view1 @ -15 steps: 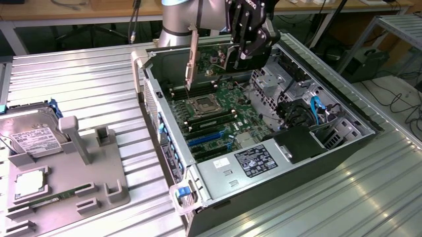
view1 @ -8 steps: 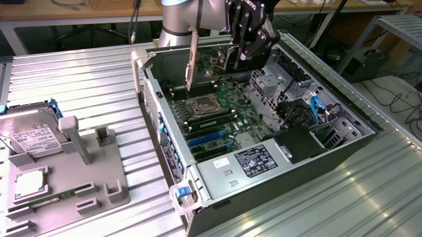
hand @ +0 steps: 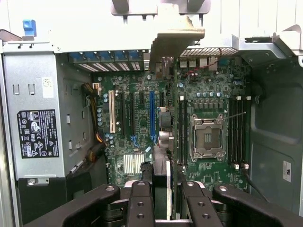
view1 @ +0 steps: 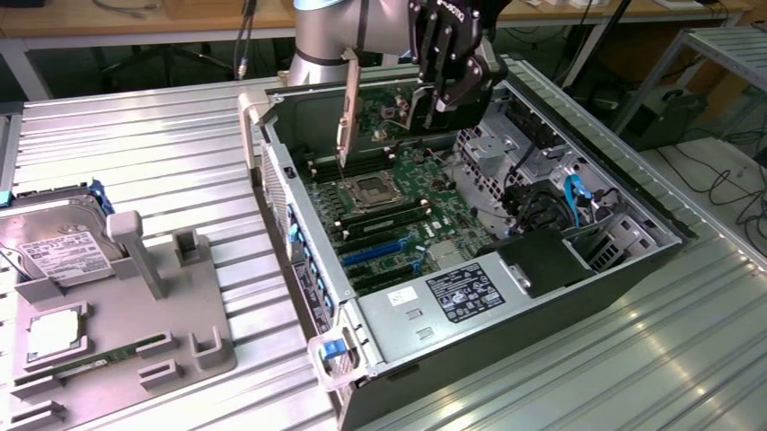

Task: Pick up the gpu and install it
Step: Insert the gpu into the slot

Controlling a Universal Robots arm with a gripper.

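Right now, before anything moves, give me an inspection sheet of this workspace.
Surface: ribbed metal table, carrying an open computer case and a grey parts fixture.
Job's things: gpu held edge-on above the motherboard, its silver bracket toward the case's rear slots; not seated.
Clutter: hard drive and a square silver chip in the fixture.
Grippers: the tool is shut on the gpu, over the case.
Cables: blue cables inside the case; loose cables on the floor at the exterior view's right.
Surroundings: wooden bench behind the table; metal frame at the exterior view's right.
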